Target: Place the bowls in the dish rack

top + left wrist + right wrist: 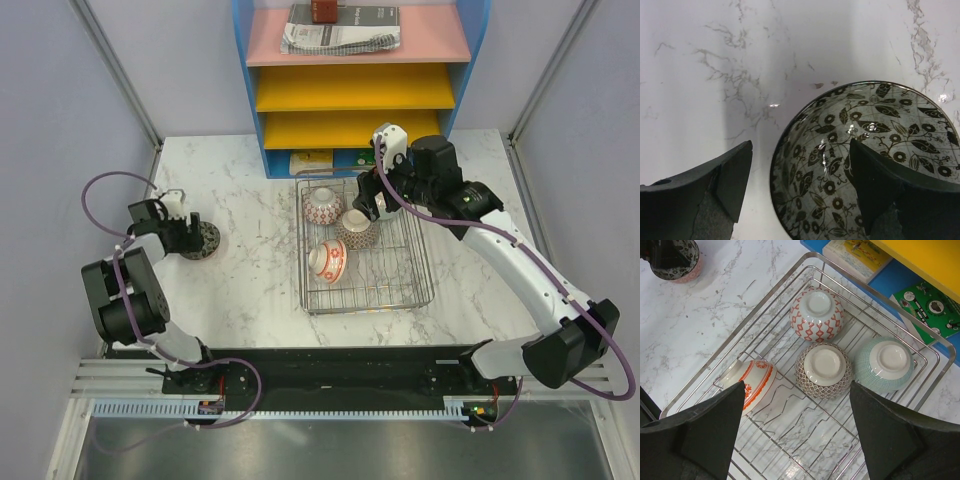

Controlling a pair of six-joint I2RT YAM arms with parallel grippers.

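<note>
The chrome wire dish rack [418, 292] sits mid-table. It holds the red-orange patterned bowl [323, 205], the grey-brown bowl [358, 229] and the white red-banded bowl [328, 261]. In the right wrist view the rack [807, 440] shows these [816, 315], [824, 370], [751, 382] plus the pale green bowl [885, 365], upside down. My right gripper [376, 200] [797, 387] hovers open above them. A bowl with a dark leaf pattern inside [205, 241] [875, 160] stands upright on the table at the left. My left gripper [193, 236] [800, 150] is open astride its rim, one finger inside.
A blue-framed shelf unit [355, 70] with yellow and pink trays stands behind the rack, papers on top and booklets [855, 255] at its base. Purple cables loop from both arms. Grey walls close the left and right sides.
</note>
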